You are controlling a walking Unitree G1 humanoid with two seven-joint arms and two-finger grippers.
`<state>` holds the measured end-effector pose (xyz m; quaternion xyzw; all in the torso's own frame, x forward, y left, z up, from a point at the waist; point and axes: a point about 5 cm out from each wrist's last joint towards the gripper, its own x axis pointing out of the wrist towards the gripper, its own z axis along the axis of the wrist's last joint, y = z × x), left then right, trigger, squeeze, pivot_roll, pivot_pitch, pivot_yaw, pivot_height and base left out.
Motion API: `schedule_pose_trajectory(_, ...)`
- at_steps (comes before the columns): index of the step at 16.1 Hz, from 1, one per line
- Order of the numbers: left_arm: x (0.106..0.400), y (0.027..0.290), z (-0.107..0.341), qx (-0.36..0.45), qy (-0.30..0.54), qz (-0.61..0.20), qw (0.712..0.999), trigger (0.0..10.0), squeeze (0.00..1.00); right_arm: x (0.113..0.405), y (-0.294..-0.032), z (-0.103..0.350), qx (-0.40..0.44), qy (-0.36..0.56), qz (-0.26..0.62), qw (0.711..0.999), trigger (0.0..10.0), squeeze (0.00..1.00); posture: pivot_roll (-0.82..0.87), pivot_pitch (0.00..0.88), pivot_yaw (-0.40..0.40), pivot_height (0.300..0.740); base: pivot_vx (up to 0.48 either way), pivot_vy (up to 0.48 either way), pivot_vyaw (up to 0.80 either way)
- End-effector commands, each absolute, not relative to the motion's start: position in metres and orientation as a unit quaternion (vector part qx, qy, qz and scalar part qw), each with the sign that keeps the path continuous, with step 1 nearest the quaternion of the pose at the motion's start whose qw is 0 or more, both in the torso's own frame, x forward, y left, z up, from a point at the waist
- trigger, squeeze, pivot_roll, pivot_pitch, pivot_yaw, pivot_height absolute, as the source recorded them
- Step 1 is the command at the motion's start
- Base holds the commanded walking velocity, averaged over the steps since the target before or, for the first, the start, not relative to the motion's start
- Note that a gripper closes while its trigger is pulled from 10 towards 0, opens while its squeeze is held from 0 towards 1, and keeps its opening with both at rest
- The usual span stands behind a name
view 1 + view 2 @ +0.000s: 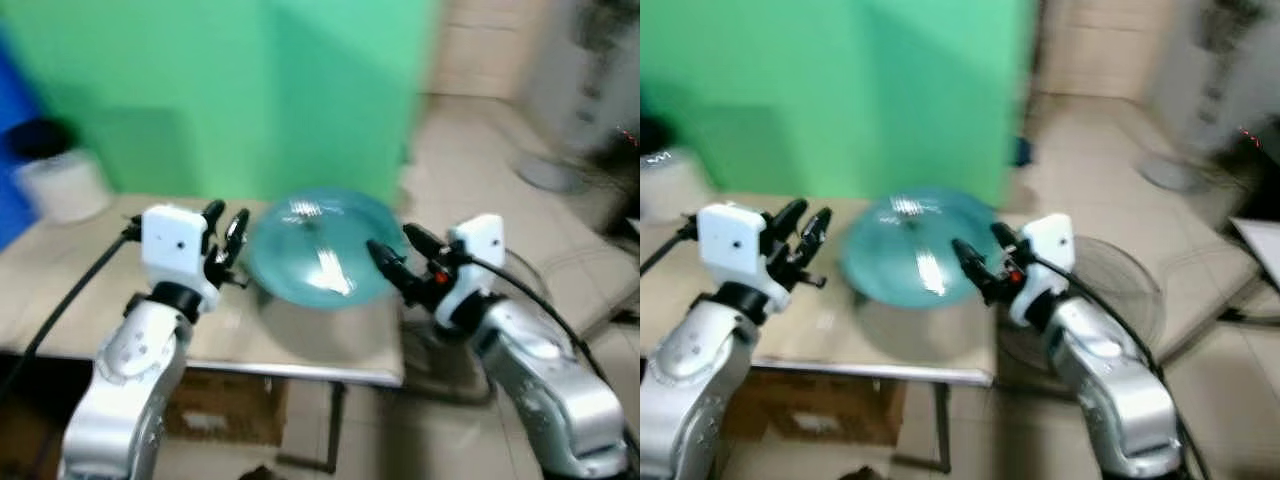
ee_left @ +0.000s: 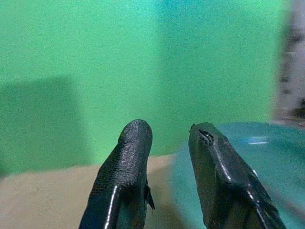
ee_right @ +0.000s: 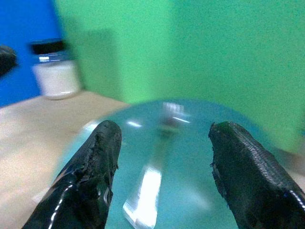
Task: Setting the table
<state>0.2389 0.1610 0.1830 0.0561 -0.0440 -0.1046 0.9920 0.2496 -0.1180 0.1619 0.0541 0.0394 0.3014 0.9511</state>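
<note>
Near the worktop's (image 1: pixel 300 345) right edge sits a teal plate (image 1: pixel 320 248), flanked by the released left tool (image 1: pixel 226 232) and released right tool (image 1: pixel 400 255).

We see a beige surface (image 1: pixel 70 310) carrying a teal plate (image 1: pixel 320 250) near its right end and a black-lidded white jar (image 1: pixel 55 175) far left.

Everything I get from the head cameras is smeared by motion. The plate (image 1: pixel 322 248) is a teal blur; I can't tell whether it rests on the table (image 1: pixel 60 300) or hangs above it. The bright streak (image 3: pixel 145 188) on it could be glare or cutlery. The jar (image 1: pixel 62 178) is cut by the picture's left edge. The box (image 1: pixel 222 405) under the table is half hidden.
</note>
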Motion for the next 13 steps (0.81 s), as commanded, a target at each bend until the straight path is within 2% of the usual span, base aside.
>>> schedule_pose_trajectory(1,0.238,0.161,0.182,0.059,-0.039,-0.102,0.992,10.0,0.00,0.252,-0.119,0.168,0.052,0.032,0.312,0.948,10.0,0.00,0.18,0.000,-0.028,0.740,0.360,0.000,0.00)
schedule_pose_trajectory(3,0.236,0.161,0.182,0.063,-0.038,-0.103,0.992,10.0,0.00,0.253,-0.114,0.170,0.054,0.035,0.340,0.938,10.0,0.00,0.19,0.000,-0.038,0.740,0.341,0.000,0.00)
schedule_pose_trajectory(5,0.232,0.160,0.180,0.082,-0.028,-0.124,0.988,10.0,0.00,0.257,-0.104,0.170,0.047,0.045,0.373,0.926,10.0,0.00,0.20,0.000,-0.041,0.740,0.000,0.000,0.00)
schedule_pose_trajectory(6,0.229,0.160,0.180,0.090,-0.021,-0.139,0.986,10.0,0.00,0.260,-0.099,0.171,0.049,0.056,0.384,0.920,10.0,0.25,0.20,0.000,-0.037,0.740,0.000,0.000,0.00)
schedule_pose_trajectory(7,0.227,0.161,0.179,0.106,-0.014,-0.161,0.981,10.0,0.00,0.263,-0.093,0.170,0.041,0.075,0.401,0.912,10.0,1.00,0.20,0.000,-0.032,0.740,0.000,0.000,0.00)
schedule_pose_trajectory(13,0.217,0.163,0.178,0.158,0.038,-0.293,0.942,10.0,0.00,0.278,-0.083,0.169,-0.034,0.138,0.410,0.901,10.0,1.00,0.19,0.000,-0.010,0.740,0.000,0.000,0.00)
